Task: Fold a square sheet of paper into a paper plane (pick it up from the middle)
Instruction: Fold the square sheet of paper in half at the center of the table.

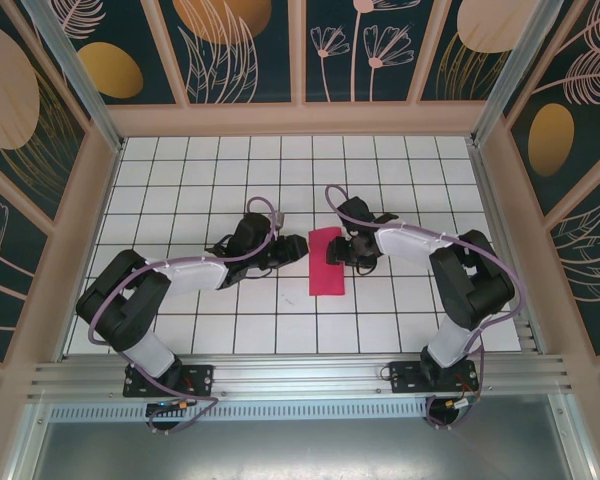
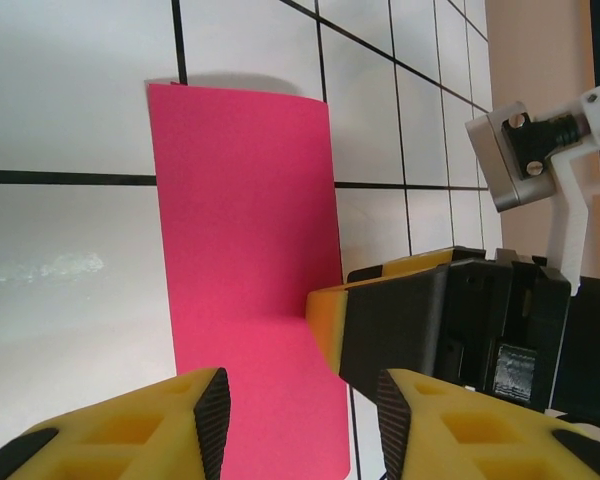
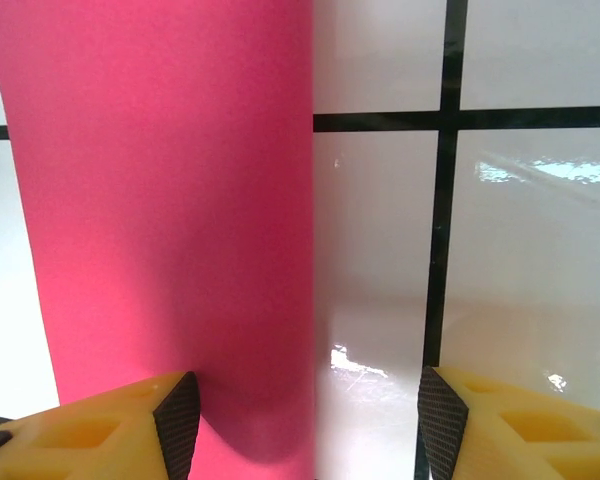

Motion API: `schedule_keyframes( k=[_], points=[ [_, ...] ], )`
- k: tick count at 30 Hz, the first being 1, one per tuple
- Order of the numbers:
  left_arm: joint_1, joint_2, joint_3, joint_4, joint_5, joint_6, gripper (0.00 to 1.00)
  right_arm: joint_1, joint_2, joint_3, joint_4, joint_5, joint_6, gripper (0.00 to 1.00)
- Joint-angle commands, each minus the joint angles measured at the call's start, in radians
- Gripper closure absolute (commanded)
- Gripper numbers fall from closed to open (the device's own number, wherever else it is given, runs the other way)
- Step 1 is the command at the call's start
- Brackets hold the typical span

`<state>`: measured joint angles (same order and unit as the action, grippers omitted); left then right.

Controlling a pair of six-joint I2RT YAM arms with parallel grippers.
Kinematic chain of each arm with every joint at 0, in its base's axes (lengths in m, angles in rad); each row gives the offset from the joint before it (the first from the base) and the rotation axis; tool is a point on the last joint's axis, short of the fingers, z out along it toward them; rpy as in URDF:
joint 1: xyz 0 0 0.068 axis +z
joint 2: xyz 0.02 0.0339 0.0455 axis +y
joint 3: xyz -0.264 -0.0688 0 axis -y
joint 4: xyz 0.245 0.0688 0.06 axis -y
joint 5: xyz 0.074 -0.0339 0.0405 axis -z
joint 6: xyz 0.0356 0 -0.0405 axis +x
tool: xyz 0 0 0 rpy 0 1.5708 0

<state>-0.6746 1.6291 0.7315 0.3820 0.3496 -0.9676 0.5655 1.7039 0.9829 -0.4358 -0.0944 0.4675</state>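
Magenta-pink sheet of paper (image 1: 327,262), folded narrow on tiled table (image 1: 280,325), we see left gripper (image 2: 303,420) and right gripper (image 3: 307,420) straddling its edges, jaws apart, empty.

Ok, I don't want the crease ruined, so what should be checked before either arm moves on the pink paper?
1. The square sheet of paper is folded to a narrow rectangle on the table: ok.
2. Layers pressed fully flat: cannot tell; one short edge casts a shadow in the left wrist view.
3. The left gripper has its jaws apart over the paper: ok.
4. The right gripper has its jaws apart, straddling one long edge: ok.
5. Clearance between the grippers: cannot tell; they look very close in the left wrist view.
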Motion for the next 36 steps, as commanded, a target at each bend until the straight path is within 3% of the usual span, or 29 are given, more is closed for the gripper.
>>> schedule_keyframes(
  k=[1, 36],
  points=[
    [-0.003, 0.015, 0.022, 0.023, -0.015, -0.013, 0.54, -0.001, 0.001, 0.025, -0.054, 0.026, -0.040, 0.37],
    [-0.003, 0.055, 0.050, 0.018, -0.004, -0.011, 0.57, -0.013, 0.046, 0.021, -0.022, 0.060, 0.029, 0.38]
  ],
)
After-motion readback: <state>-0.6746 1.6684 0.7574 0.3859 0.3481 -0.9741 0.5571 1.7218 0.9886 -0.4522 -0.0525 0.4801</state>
